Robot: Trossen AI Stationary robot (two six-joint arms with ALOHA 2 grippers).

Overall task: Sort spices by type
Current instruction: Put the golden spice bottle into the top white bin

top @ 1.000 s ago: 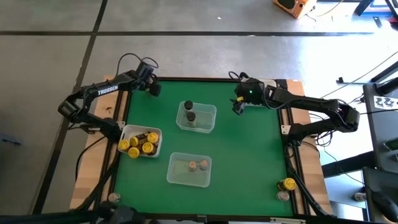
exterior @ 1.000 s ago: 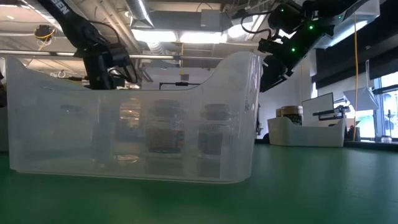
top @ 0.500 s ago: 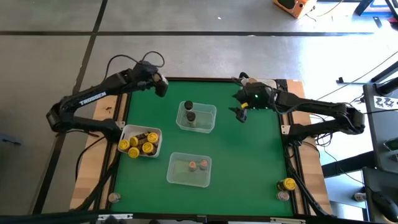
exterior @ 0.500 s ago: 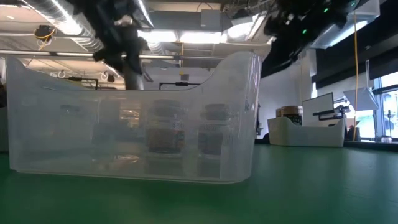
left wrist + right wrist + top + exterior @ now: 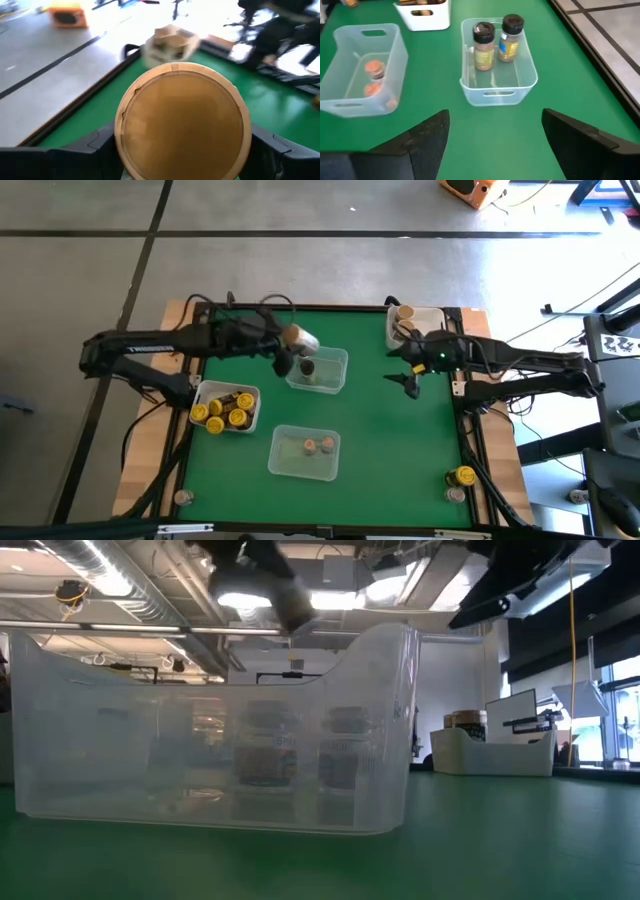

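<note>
1. We see the green worktop (image 5: 400, 450) bounded by a dark frame, with bare green between the tubs and toward the right edge, where the right arm reaches in.
2. Our landmark is the clear tub (image 5: 316, 368) holding two black-lidded jars (image 5: 492, 41). The left tool (image 5: 290, 350) hangs at this tub's left rim, clenched on a tan-lidded jar (image 5: 182, 122), whose round tan lid fills the left wrist view.
3. The right tool (image 5: 410, 375) hovers right of the same tub, over bare green, its fingers (image 5: 427, 137) spread and holding nothing.
4. The spices are small cylinders with round lids. A second clear tub (image 5: 304, 451), nearer the front edge than the landmark tub, holds pinkish-lidded jars (image 5: 372, 75).
5. A white tray (image 5: 226, 408), left of and in front of the landmark tub, carries yellow-lidded jars (image 5: 213, 417) and some darker ones. Another white tray (image 5: 415, 323) at the far right corner holds two tan-lidded jars.
6. One yellow-lidded jar (image 5: 464, 476) stands on the green at the front right corner, well apart from the landmark tub.
</note>
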